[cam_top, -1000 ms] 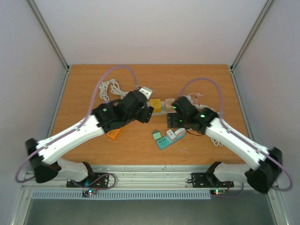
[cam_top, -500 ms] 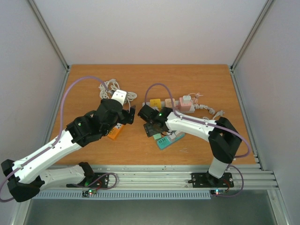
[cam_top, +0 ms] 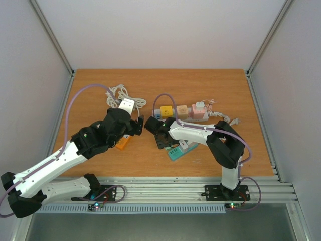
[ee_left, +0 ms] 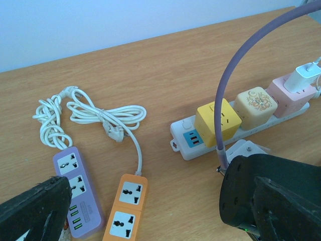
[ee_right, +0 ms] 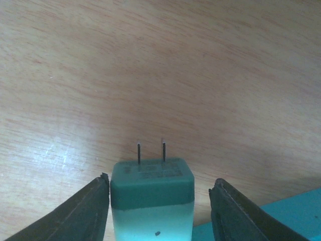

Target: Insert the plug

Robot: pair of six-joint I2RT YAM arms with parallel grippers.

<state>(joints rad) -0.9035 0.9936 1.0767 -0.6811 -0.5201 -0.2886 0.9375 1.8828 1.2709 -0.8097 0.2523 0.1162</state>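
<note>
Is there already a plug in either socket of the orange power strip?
No, both sockets visible on the orange power strip are empty.

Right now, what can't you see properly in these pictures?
Teal power strip: top view, the right arm covers a small part of it.
Purple power strip: top view, the left arm hides it.
Green plug: right wrist view, the bottom edge cuts off its lower part; top view, the right arm hides it.
</note>
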